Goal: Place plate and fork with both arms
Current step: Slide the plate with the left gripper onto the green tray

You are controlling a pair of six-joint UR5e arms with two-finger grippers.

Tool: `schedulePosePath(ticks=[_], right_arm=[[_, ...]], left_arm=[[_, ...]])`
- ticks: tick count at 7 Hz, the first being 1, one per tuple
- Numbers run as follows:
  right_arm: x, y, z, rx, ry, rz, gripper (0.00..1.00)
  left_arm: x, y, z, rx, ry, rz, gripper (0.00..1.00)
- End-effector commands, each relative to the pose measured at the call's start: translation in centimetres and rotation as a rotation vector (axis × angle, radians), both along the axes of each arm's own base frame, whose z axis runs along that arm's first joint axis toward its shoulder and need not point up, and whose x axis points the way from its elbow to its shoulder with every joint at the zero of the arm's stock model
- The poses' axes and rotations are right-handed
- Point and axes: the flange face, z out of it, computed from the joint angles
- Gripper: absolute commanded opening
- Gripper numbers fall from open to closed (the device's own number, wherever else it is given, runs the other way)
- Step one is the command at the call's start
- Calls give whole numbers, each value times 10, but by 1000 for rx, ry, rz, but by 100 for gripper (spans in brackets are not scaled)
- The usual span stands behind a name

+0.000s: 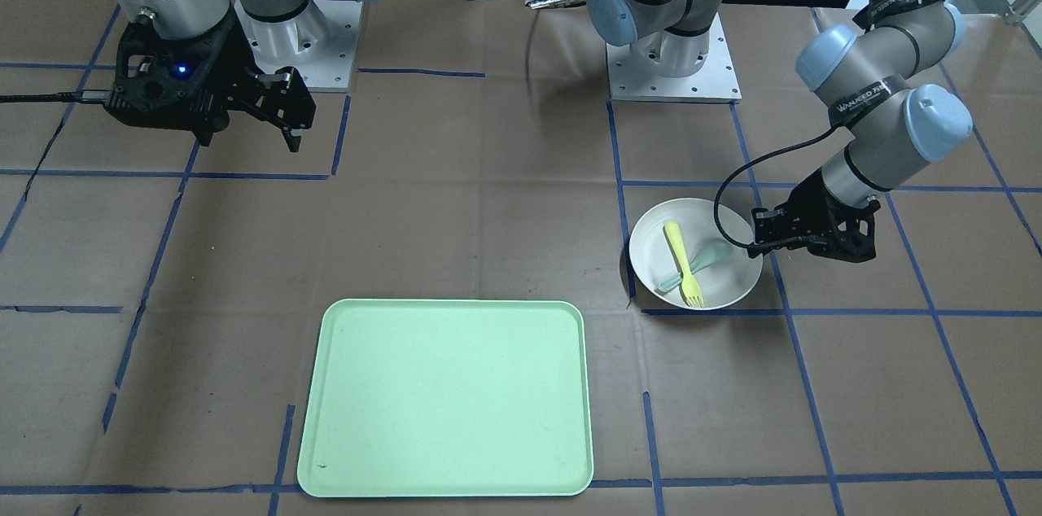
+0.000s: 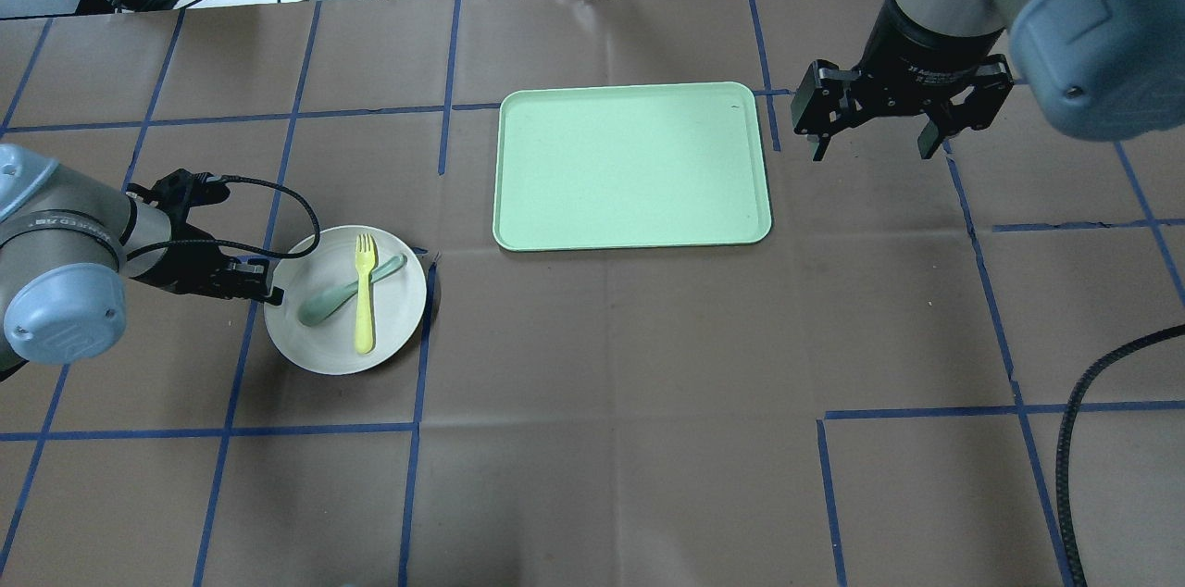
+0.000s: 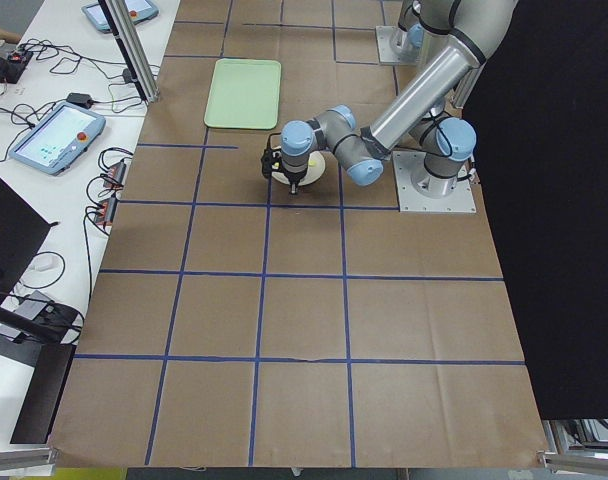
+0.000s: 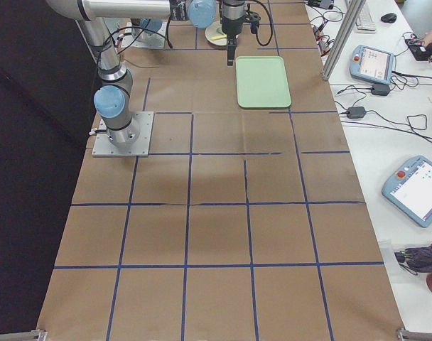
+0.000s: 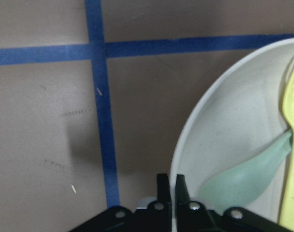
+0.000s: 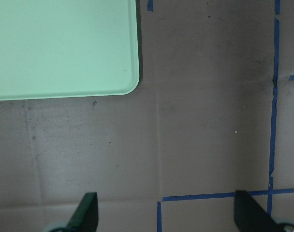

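Observation:
The off-white plate [image 2: 319, 342] is held just above the table at my left, also seen in the front view [image 1: 720, 280]. The yellow fork [image 2: 365, 291] lies in it, crossed over a teal spoon [image 2: 338, 295]. My left gripper [image 2: 268, 283] is at the plate's left rim. In the left wrist view its fingers [image 5: 162, 186] are pinched together on the rim of the plate [image 5: 219, 125], with the fork [image 5: 293, 145] at the right edge. My right gripper [image 2: 870, 143] is open and empty, held above the table just right of the tray.
The mint-green tray [image 2: 629, 166] lies at the table's middle far side; its corner shows in the right wrist view [image 6: 60, 43]. Blue tape lines mark the brown table cover. Cables and boxes lie beyond the far edge.

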Motion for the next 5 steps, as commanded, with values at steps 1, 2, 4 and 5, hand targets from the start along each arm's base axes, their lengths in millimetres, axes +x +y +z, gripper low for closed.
schedulePosePath(ticks=[1, 2, 4, 5], right_arm=[[0, 0, 0, -1, 0, 0, 100], [0, 0, 0, 0, 0, 2, 100], [0, 0, 0, 0, 0, 0, 100], [0, 0, 0, 0, 0, 2, 100]], left_arm=[[-12, -6, 4, -25, 79, 44, 0], [-18, -12, 3, -32, 118, 69, 0], [-70, -44, 30, -56, 101, 31, 0], [-92, -63, 36, -49, 102, 45, 0]])
